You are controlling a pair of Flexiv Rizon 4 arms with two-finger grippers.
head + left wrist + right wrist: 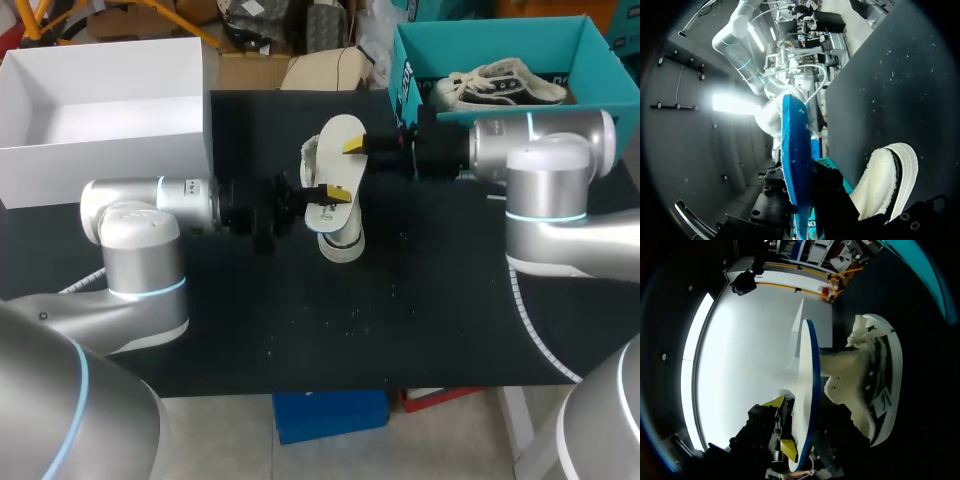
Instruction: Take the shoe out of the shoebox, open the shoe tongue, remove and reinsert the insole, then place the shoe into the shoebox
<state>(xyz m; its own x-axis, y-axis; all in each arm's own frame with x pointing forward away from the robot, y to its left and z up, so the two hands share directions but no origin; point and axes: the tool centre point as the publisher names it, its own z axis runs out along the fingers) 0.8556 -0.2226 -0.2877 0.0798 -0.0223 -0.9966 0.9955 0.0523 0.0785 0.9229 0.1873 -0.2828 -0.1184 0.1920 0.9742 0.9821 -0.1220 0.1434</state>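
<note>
A white shoe (338,235) with a fleecy lining (875,385) lies sole-down in the middle of the black table. My left gripper (305,195) comes in from the left and is shut on the insole. Its black fingers show in the left wrist view, and so does the shoe (887,180). The insole (338,150), white on top and blue underneath (795,160), is held in the air above the shoe. My right gripper (358,147) holds it from the right. In the right wrist view the insole (807,390) runs edge-on between the fingers (775,401).
The teal shoebox (500,35) stands at the back right with a second shoe (500,85) inside. A large white open box (110,100) sits at the back left. The table's front edge runs close behind both arms.
</note>
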